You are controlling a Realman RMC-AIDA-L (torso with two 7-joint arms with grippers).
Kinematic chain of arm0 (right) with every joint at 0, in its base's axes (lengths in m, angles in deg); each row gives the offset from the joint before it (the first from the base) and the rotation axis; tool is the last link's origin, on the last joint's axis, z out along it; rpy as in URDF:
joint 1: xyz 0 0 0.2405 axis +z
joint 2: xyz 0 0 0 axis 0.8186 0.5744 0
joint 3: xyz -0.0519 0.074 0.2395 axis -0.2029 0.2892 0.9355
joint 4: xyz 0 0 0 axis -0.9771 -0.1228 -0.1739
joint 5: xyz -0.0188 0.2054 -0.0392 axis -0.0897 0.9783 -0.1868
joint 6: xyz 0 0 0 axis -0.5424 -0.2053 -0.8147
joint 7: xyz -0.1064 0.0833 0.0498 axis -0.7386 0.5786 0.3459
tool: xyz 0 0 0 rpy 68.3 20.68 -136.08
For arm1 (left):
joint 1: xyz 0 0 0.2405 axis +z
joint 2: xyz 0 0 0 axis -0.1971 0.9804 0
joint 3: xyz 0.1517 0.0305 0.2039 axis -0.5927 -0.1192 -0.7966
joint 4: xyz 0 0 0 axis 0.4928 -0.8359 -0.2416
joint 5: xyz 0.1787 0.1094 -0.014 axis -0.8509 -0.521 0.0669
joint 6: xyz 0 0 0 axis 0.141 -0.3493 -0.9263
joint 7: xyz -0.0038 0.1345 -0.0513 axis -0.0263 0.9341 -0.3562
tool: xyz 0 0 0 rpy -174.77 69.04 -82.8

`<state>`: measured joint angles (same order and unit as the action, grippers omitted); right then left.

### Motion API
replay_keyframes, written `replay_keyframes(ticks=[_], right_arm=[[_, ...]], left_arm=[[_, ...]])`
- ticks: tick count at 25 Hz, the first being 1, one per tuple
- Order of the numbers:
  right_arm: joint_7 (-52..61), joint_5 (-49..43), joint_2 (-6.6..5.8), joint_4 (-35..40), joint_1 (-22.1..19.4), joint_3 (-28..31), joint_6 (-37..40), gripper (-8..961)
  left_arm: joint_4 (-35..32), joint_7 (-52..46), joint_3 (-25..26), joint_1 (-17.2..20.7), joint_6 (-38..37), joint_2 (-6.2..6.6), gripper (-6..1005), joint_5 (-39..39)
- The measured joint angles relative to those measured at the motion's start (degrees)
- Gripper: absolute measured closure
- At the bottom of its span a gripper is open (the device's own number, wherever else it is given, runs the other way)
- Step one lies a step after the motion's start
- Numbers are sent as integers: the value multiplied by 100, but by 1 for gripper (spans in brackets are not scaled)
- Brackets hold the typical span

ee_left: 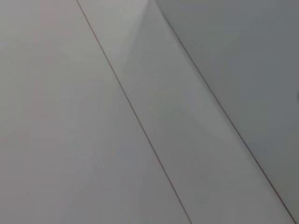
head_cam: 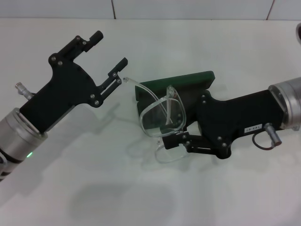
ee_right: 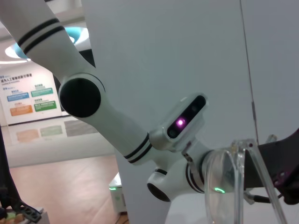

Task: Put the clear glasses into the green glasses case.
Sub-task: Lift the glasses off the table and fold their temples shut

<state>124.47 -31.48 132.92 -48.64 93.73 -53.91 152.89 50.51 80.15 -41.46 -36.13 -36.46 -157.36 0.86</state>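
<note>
In the head view my right gripper (head_cam: 175, 123) is shut on the clear glasses (head_cam: 157, 113) and holds them above the white table, lenses facing left. One thin temple arm reaches up-left to just beside the lower finger of my left gripper (head_cam: 110, 48). That gripper is open and holds nothing. The green glasses case (head_cam: 181, 82) lies right behind the glasses, partly covered by them and by my right gripper. I cannot tell whether it is open. The right wrist view shows a clear lens (ee_right: 224, 186) close up. The left wrist view shows only pale surfaces.
The white table (head_cam: 94, 188) spreads around both arms. A tiled wall runs along its far edge. A dark rim (head_cam: 298, 33) shows at the far right edge. My left arm (ee_right: 117, 126) fills much of the right wrist view.
</note>
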Motion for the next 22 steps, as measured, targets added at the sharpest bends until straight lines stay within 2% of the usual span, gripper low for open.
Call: replay_keyframes(ticks=[8,13,18,20,22], right_arm=[[-106,-200,26,61,7,0,-176,833],[-154,-323,-7,310,-60,0,-113,834],[-93,-741,-52,1190,-409,108,-78,834],[22,-1090,7,1681,-593,257,-111,834],[199,-1547,122,2139,-736,483,-190,834]], left_arm=[[4,0,9,7,-15,-11,408,-5],[145,-15,45,39,-52,-11,408,352],[149,-190,45,154,-204,-11,408,747],[150,-312,49,185,-211,-11,408,969],[156,-469,53,226,-204,-9,408,1245]])
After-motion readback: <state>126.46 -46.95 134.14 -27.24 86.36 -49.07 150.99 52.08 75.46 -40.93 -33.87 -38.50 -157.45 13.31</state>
